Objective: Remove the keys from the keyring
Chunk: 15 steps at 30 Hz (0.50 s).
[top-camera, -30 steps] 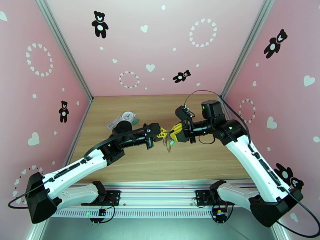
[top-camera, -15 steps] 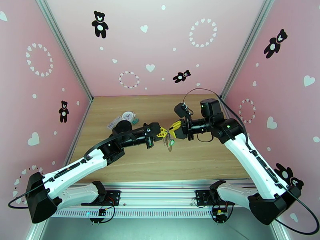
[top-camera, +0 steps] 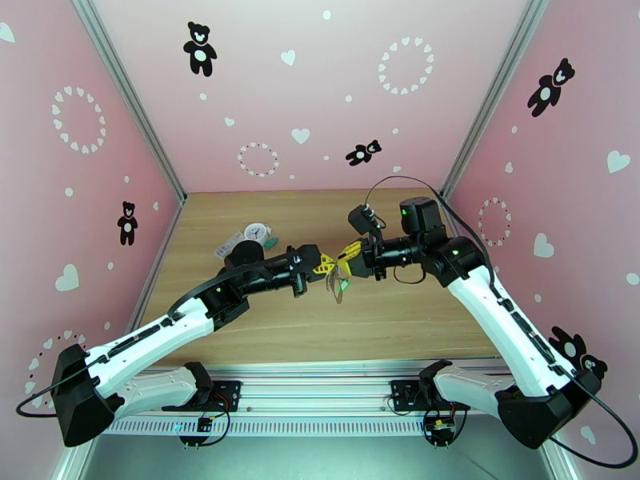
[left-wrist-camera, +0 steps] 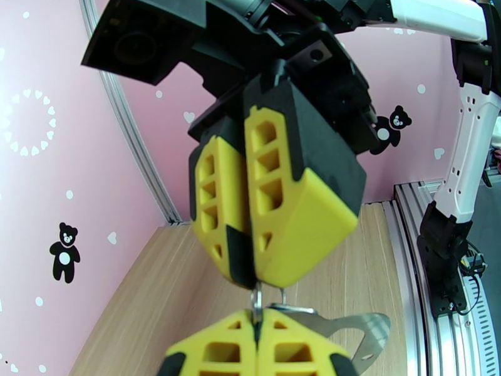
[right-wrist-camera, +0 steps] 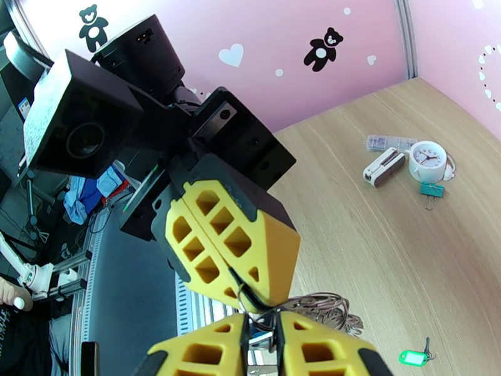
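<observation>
The left gripper (left-wrist-camera: pixel 257 330) and right gripper (left-wrist-camera: pixel 255 281) meet tip to tip, both pinched shut on small metal rings of the keyring (left-wrist-camera: pixel 368 325), which hangs just behind the left fingers. Below them a green-tagged key (right-wrist-camera: pixel 413 356) lies loose on the table (right-wrist-camera: pixel 376 245), so one seems off. I cannot make out the blue key; it likely remains.
</observation>
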Each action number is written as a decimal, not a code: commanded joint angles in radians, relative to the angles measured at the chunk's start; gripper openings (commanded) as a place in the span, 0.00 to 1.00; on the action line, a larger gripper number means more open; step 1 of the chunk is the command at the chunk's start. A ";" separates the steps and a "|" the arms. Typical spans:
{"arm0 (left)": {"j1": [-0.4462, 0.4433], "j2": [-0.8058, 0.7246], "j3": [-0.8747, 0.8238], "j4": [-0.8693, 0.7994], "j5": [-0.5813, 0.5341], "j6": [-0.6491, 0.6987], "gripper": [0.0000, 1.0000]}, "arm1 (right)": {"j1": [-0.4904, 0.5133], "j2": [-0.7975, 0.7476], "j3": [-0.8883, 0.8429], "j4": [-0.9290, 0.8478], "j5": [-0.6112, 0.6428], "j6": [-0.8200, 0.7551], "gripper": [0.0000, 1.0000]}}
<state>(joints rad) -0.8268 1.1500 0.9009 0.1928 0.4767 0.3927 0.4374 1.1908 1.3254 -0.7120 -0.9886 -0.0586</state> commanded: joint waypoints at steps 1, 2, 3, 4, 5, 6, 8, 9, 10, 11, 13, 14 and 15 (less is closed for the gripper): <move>0.003 -0.009 0.033 0.028 -0.007 0.009 0.00 | 0.002 -0.002 -0.014 0.039 0.001 0.035 0.20; 0.003 -0.009 0.032 0.029 -0.007 0.008 0.00 | 0.002 -0.001 -0.015 0.039 -0.002 0.036 0.20; 0.004 -0.009 0.032 0.031 -0.009 0.008 0.00 | 0.001 -0.001 -0.020 0.046 0.003 0.041 0.19; 0.003 -0.009 0.031 0.033 -0.010 0.008 0.00 | 0.001 -0.003 -0.023 0.052 0.014 0.051 0.20; 0.003 -0.009 0.030 0.037 -0.017 0.008 0.00 | 0.001 -0.003 -0.025 0.052 0.018 0.055 0.19; 0.003 -0.009 0.026 0.043 -0.026 0.008 0.00 | 0.001 -0.004 -0.027 0.052 0.024 0.059 0.20; 0.003 -0.007 0.023 0.053 -0.040 0.009 0.00 | 0.001 -0.009 -0.034 0.064 0.037 0.083 0.20; 0.004 -0.006 0.023 0.057 -0.048 0.008 0.00 | 0.002 -0.009 -0.035 0.069 0.048 0.097 0.20; 0.003 -0.006 0.023 0.064 -0.057 0.004 0.00 | 0.002 -0.011 -0.039 0.077 0.045 0.111 0.20; 0.003 -0.005 0.021 0.069 -0.061 0.003 0.00 | 0.001 -0.011 -0.046 0.091 0.044 0.131 0.21; 0.003 -0.006 0.017 0.078 -0.066 0.004 0.00 | 0.001 -0.012 -0.054 0.112 0.060 0.179 0.23; 0.003 -0.006 0.017 0.080 -0.073 0.006 0.00 | 0.001 -0.014 -0.057 0.126 0.055 0.200 0.23; 0.004 -0.004 0.016 0.080 -0.085 0.009 0.00 | 0.002 -0.016 -0.061 0.146 0.061 0.236 0.24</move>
<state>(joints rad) -0.8261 1.1500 0.9009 0.2031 0.4179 0.3923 0.4374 1.1893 1.2819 -0.6292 -0.9558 0.0830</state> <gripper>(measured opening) 0.049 0.234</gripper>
